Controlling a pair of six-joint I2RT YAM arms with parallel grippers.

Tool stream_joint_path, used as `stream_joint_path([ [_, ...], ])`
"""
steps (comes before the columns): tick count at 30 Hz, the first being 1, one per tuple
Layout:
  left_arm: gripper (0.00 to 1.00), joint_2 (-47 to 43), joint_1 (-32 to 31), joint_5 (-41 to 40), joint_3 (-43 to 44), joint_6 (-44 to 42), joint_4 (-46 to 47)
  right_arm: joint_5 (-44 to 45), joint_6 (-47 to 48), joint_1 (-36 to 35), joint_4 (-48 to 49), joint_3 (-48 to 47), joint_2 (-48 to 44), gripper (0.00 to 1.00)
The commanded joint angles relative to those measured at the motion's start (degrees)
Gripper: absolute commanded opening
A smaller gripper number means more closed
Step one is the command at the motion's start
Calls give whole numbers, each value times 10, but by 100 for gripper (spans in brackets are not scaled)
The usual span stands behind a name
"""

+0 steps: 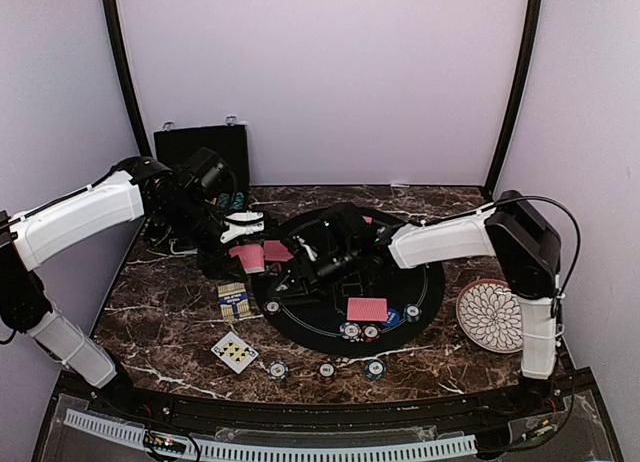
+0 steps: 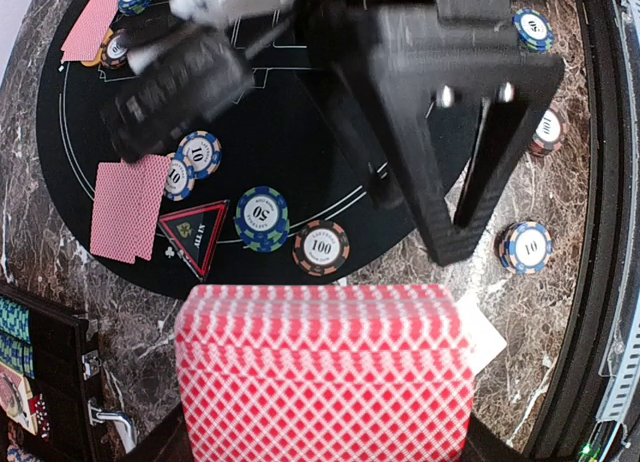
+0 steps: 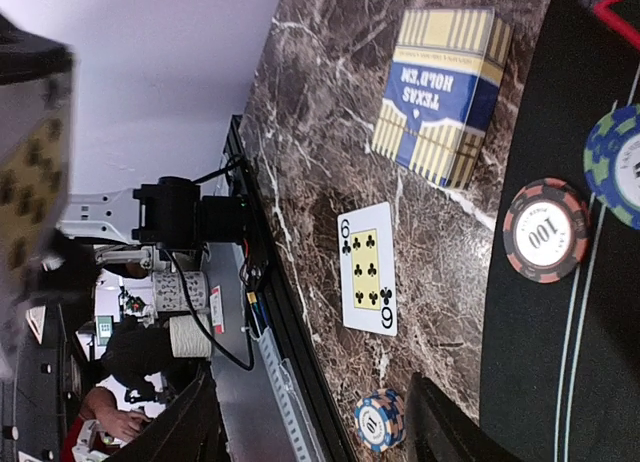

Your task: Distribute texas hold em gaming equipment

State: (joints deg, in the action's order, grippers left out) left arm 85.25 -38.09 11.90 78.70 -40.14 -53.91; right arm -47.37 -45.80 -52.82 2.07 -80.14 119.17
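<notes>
My left gripper [image 1: 240,244] is shut on a thick deck of red-backed playing cards [image 2: 320,372], held over the table's left side beside the black round mat [image 1: 430,282]; the deck hides its fingers. My right gripper [image 1: 295,270] reaches over the mat's left edge, open, with nothing between its fingers [image 3: 450,432]. Beneath it lie a face-up six of clubs [image 3: 368,269], a blue 10 chip [image 3: 378,420] and the Texas Hold'em card box [image 3: 440,92]. On the mat sit dealt cards [image 1: 367,309], a 100 chip [image 2: 321,247], a 50 chip [image 2: 261,218] and the red-edged triangle marker [image 2: 195,232].
A black case [image 1: 200,147] stands open at the back left. The white patterned plate [image 1: 490,315] lies at the right. Three chips [image 1: 327,370] sit in a row near the front edge. More cards [image 2: 130,207] and chips lie on the mat's far side.
</notes>
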Motion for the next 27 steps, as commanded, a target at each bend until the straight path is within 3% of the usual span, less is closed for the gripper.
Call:
stream_joint_path([
  [1, 0, -23, 1, 4, 4, -5, -3, 20, -28, 28, 70, 71, -81, 66],
  [6, 0, -23, 0, 5, -3, -5, 9, 46, -70, 39, 112, 99, -123, 68],
  [11, 0, -16, 1, 6, -1, -1, 15, 75, -144, 31, 185, 80, -109, 70],
  [18, 0, -15, 1, 8, -4, 4, 25, 77, -164, 8, 185, 7, -64, 72],
  [27, 0, -16, 1, 11, -6, 3, 27, 69, -177, -1, 189, -20, -34, 75],
])
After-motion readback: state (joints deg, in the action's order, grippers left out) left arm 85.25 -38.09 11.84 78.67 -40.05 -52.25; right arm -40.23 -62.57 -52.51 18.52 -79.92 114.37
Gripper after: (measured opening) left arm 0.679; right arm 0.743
